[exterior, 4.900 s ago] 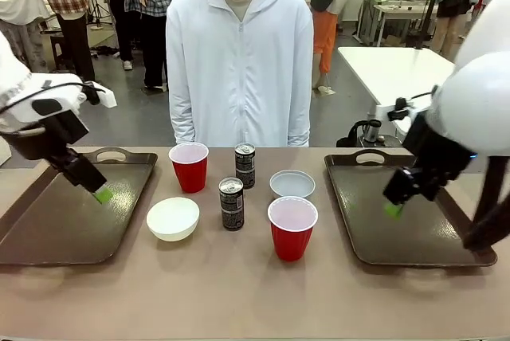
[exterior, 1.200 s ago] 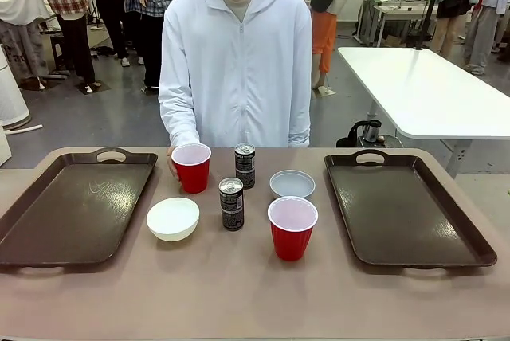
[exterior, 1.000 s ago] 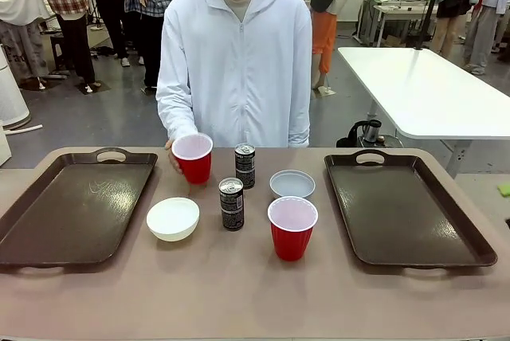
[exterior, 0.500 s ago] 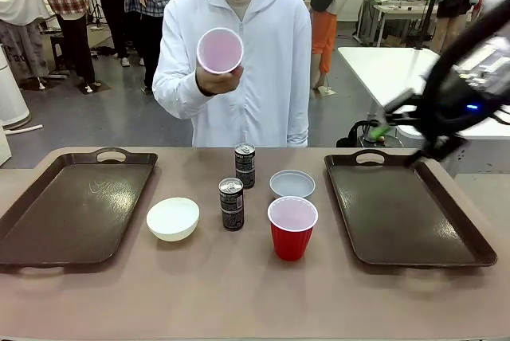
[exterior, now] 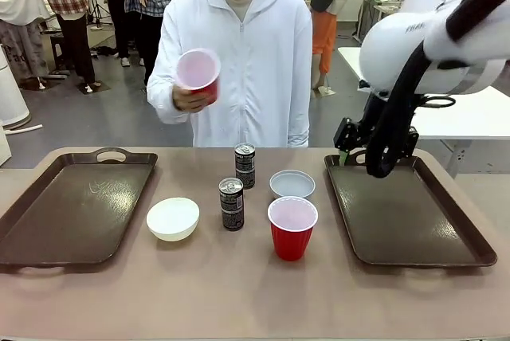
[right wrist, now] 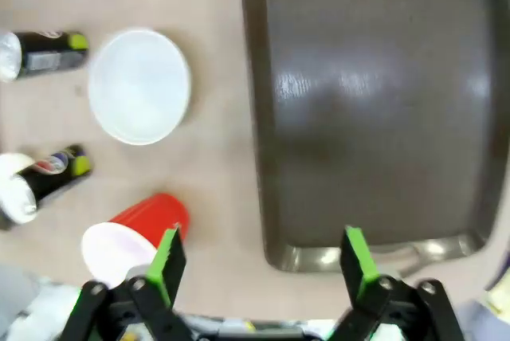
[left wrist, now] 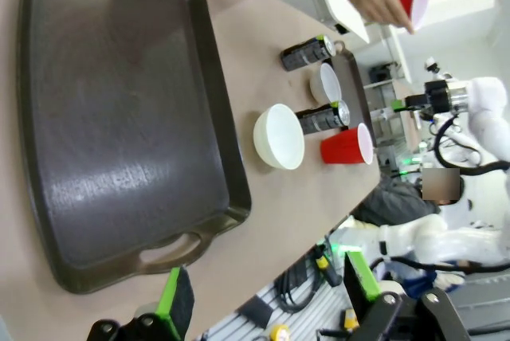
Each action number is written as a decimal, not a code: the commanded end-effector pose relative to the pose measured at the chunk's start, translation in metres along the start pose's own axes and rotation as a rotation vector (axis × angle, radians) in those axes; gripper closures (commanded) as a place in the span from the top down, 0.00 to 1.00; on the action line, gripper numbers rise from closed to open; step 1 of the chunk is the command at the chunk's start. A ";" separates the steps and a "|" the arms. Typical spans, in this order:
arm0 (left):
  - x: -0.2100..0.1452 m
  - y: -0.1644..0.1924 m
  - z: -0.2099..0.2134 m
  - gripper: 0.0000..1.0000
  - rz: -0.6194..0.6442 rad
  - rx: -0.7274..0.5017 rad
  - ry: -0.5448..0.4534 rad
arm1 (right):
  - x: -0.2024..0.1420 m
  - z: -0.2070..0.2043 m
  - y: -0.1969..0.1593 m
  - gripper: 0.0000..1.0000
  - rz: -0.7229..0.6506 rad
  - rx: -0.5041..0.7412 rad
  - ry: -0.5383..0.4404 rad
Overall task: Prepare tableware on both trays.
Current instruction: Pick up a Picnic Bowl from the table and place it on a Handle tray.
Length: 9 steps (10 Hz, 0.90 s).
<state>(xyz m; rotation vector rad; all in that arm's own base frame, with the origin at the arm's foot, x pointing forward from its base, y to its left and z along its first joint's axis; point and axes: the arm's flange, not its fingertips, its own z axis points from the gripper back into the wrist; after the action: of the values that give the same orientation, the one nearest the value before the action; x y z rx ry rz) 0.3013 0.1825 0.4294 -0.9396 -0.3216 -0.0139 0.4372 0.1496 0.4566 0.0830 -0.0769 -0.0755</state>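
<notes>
Holding one red cup [exterior: 199,70] up at chest height, the person's hand [exterior: 188,99] is gripping it from the side, well above the tabletop [exterior: 239,293], and the cup's white inside is facing the front camera. The second red cup [exterior: 292,229] is standing upright on the tabletop between the two trays, closest to the robot's side. Behind it, the shallow grey-white bowl [exterior: 292,184] is sitting near the left rim of the right tray [exterior: 414,221]. Two dark cans are standing upright in the middle. The near can [exterior: 231,203] is just beside the cream-white bowl [exterior: 173,218], and the far can [exterior: 245,166] is behind the near one, a little apart from it. The cream-white bowl is sitting between the near can and the left tray [exterior: 72,205]. All of these pieces are resting on the tabletop itself, not on a tray.

The robot's right hand [right wrist: 261,260] is hanging above the right tray. In the front view its arm is hanging over the tray's far corner on the side of the bowls. Its two fingers with green pads are spread wide and are pinching nothing. The robot's left hand [left wrist: 267,292] is hanging off the near end of the left tray, looking along the tray. Its fingers are also spread wide, with nothing between them.
</notes>
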 end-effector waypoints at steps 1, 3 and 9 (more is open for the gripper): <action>0.001 0.000 0.002 1.00 -0.003 -0.005 -0.017 | -0.018 0.012 0.009 1.00 0.053 0.078 -0.018; 0.001 0.000 0.002 1.00 -0.003 -0.005 -0.017 | 0.000 0.000 0.000 1.00 0.000 0.000 0.000; 0.001 0.000 0.002 1.00 -0.003 -0.005 -0.017 | 0.030 -0.037 0.069 1.00 0.140 -0.115 -0.110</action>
<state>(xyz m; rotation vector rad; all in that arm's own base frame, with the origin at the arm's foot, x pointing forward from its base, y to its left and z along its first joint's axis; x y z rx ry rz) 0.3011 0.1829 0.4296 -0.9391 -0.3223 -0.0130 0.4518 0.1991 0.4392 0.0288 -0.1468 0.0496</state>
